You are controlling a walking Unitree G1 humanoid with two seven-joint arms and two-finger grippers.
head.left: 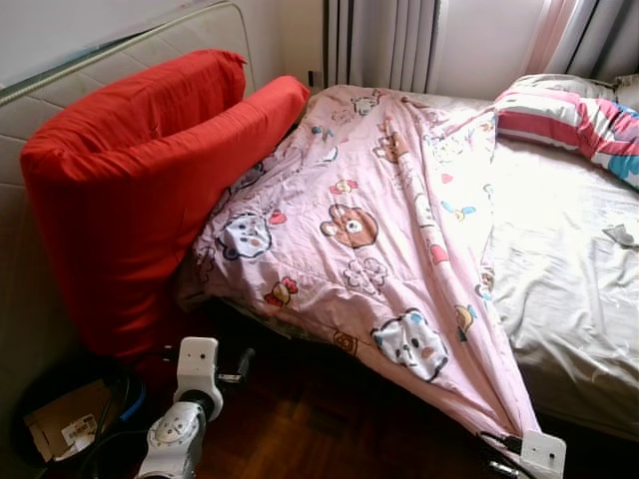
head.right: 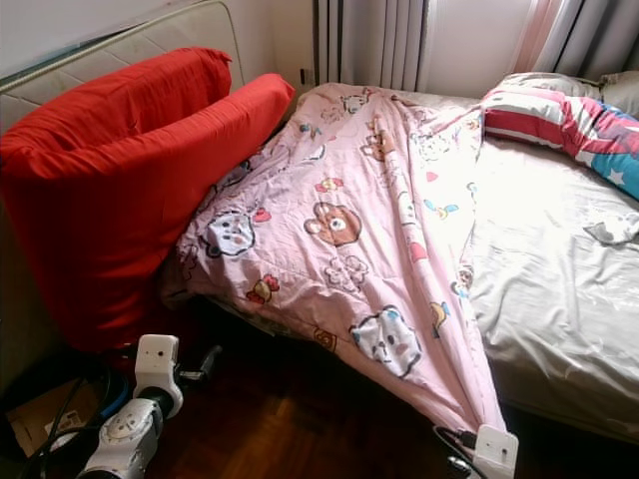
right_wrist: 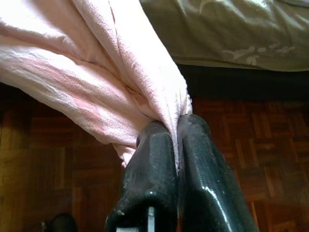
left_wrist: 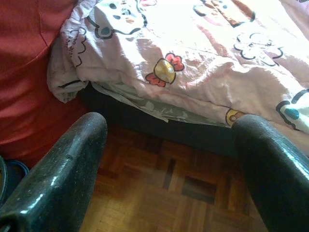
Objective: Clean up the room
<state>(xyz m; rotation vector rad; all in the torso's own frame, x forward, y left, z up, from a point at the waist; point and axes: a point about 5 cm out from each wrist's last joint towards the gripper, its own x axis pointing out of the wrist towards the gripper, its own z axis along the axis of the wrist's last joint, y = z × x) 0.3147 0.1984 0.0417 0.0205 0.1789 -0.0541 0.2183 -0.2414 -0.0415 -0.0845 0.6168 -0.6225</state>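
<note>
One pink cartoon-print quilt (head.left: 379, 230) lies across the bed (head.left: 574, 269), long axis running from the curtain (head.left: 384, 40) end toward the robot, its near corner hanging off the mattress edge over the parquet floor (left_wrist: 159, 203). R gripper (right_wrist: 176, 145), fingers pressed together, pinches that corner. L gripper (left_wrist: 169, 159), fingers spread w/ nothing between, hovers low by the bed's edge. One red cushion (head.left: 140, 180) leans at left, touching the quilt; one striped pillow (head.left: 569, 120) far right.
</note>
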